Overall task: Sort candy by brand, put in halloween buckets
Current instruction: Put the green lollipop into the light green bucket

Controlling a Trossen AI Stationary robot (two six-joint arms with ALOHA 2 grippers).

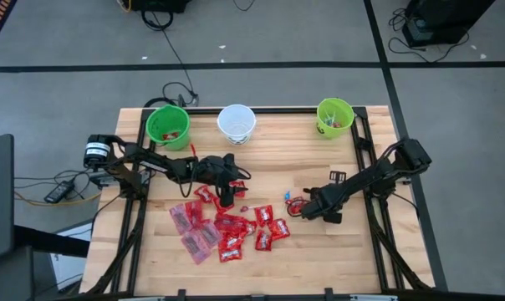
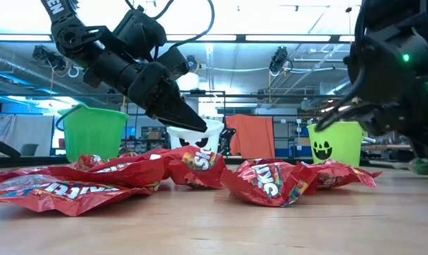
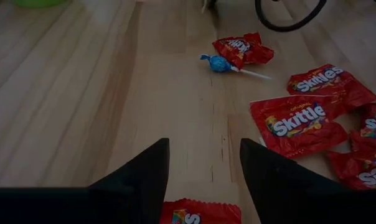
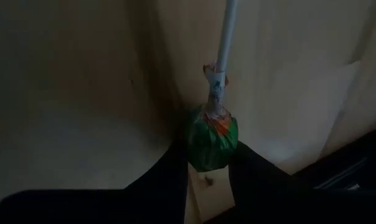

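Note:
Red Skittles packets [image 1: 236, 226] lie spread over the middle of the table, with pinkish translucent packets [image 1: 188, 219] at their left. My left gripper [image 1: 227, 197] hangs open just above one red packet [image 3: 197, 213], a finger on either side. A blue lollipop [image 3: 219, 63] lies flat farther right. My right gripper [image 1: 306, 203] sits low at the pile's right end, shut on a green lollipop [image 4: 211, 140]. Along the far edge stand a green bucket [image 1: 169, 125], a white bucket [image 1: 236, 123] and a second green bucket [image 1: 334, 117] with a dark face [image 2: 322, 149]. My right gripper pinches the green lollipop's wrapped head [image 4: 203, 144] between its two fingertips. The white stick [image 4: 226, 31] points straight away from the gripper, along the fingers. Whether the lollipop is lifted clear of the wood, I cannot tell.
Bare wood lies between the pile and the buckets and along the near edge [image 1: 319, 267]. A red packet [image 1: 296, 203] and the blue lollipop [image 1: 286, 196] lie close by my right gripper. Dark frame rails [image 1: 365, 150] run along both table sides. Both green buckets hold some candy.

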